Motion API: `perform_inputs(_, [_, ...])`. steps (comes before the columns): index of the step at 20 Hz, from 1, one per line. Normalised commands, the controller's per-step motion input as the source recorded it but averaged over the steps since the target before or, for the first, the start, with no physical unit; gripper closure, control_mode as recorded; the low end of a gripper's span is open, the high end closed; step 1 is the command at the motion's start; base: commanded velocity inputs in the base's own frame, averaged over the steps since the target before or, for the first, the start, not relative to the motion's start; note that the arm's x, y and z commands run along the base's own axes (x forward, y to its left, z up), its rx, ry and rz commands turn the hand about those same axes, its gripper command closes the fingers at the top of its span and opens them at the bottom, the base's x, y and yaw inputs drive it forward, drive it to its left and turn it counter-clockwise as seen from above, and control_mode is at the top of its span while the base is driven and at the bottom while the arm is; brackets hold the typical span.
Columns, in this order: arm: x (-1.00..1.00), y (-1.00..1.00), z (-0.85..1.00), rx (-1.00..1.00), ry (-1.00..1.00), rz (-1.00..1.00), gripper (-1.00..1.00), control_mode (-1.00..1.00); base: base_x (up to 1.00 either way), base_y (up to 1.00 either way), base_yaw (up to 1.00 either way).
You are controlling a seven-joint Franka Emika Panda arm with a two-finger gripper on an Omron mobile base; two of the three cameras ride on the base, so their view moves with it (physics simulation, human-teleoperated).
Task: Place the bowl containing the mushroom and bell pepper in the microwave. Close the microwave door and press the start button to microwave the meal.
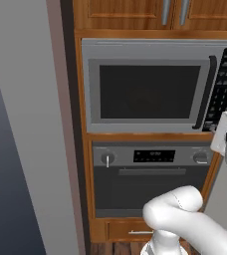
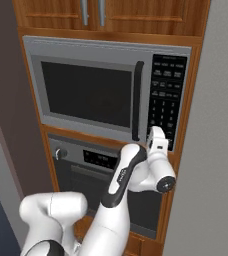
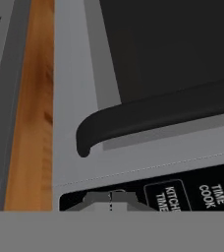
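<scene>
The grey steel microwave (image 1: 150,50) (image 2: 101,50) sits in a wooden cabinet. Its microwave door (image 1: 148,92) (image 2: 86,92) is closed, with the curved black handle (image 1: 207,92) (image 2: 137,100) (image 3: 148,115) beside the black keypad (image 1: 225,79) (image 2: 166,95) (image 3: 192,197). My gripper (image 2: 156,132) (image 1: 219,127) (image 3: 110,199) is shut, empty, its tips together against the keypad's bottom corner nearest the handle. The bowl, the mushroom and the bell pepper are hidden; the dark window shows nothing inside.
A grey oven (image 1: 150,174) (image 2: 86,165) with round knobs is built in just below, under a wooden shelf strip (image 3: 33,98). Wooden cupboard doors (image 1: 135,12) are above. A tall grey panel (image 1: 26,124) stands on the left, another (image 2: 216,150) close on the right.
</scene>
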Motion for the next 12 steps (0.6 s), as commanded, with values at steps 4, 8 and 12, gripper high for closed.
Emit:
perform_inputs(4, [0.32, -0.13, -0.08, 0.00, 0.00, -0.02, 1.00, -1.00, 0.00, 0.00, 0.00])
perform_inputs(8, [0.31, -0.11, -0.11, 0.00, 0.00, -0.03, 1.00, -1.00, 0.00, 0.00, 0.00])
perform_inputs(12, [0.29, -0.07, -0.18, 0.00, -0.01, -0.03, 1.00, -1.00, 0.00, 0.00, 0.00])
